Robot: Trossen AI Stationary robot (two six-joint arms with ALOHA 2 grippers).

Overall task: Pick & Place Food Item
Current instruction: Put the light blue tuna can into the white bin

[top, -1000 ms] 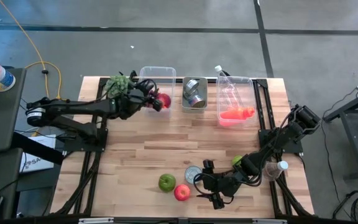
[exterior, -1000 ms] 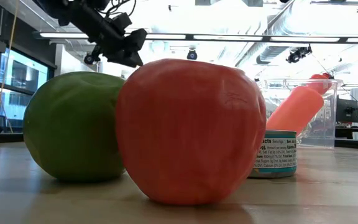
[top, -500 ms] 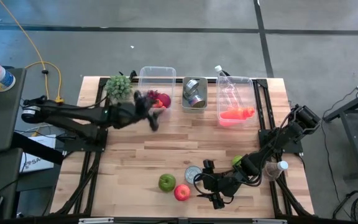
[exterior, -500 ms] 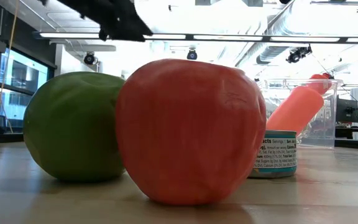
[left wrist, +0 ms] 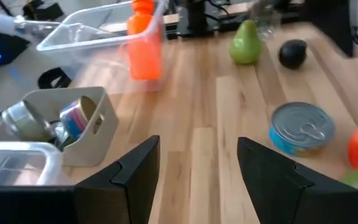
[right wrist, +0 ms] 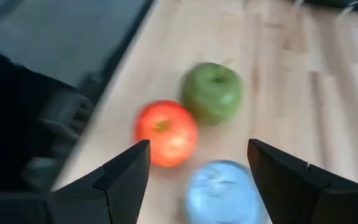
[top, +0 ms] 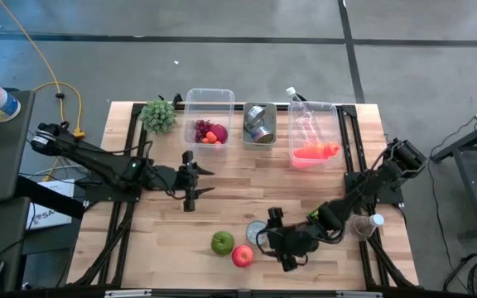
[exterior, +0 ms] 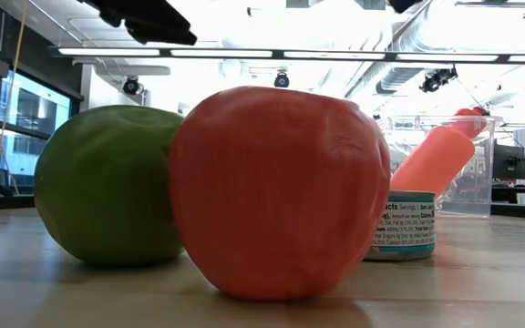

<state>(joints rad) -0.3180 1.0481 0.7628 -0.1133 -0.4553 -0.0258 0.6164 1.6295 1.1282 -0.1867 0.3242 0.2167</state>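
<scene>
A green apple (top: 222,242) and a red apple (top: 242,256) rest side by side on the wood near the table's front edge, with a tin can (top: 257,230) just to their right. My right gripper (top: 272,241) stands open right of them, pointing at them; its wrist view shows the red apple (right wrist: 165,134), the green apple (right wrist: 212,92) and the can (right wrist: 219,193) ahead of its fingers. My left gripper (top: 199,180) hangs open and empty over mid-table. Red and purple food items (top: 208,132) lie in the far clear bin (top: 209,98).
At the far edge stand a grey bin (top: 259,124) with cans and a clear bin (top: 311,132) holding an orange bottle. A green leafy item (top: 159,114) sits left of the bins. A pear (top: 315,213) and a water bottle (top: 367,223) lie at the right.
My left gripper has left the far clear bin and swung toward the middle of the table and its near edge, turning as it went. The red item that was at its fingers now lies in the bin.
</scene>
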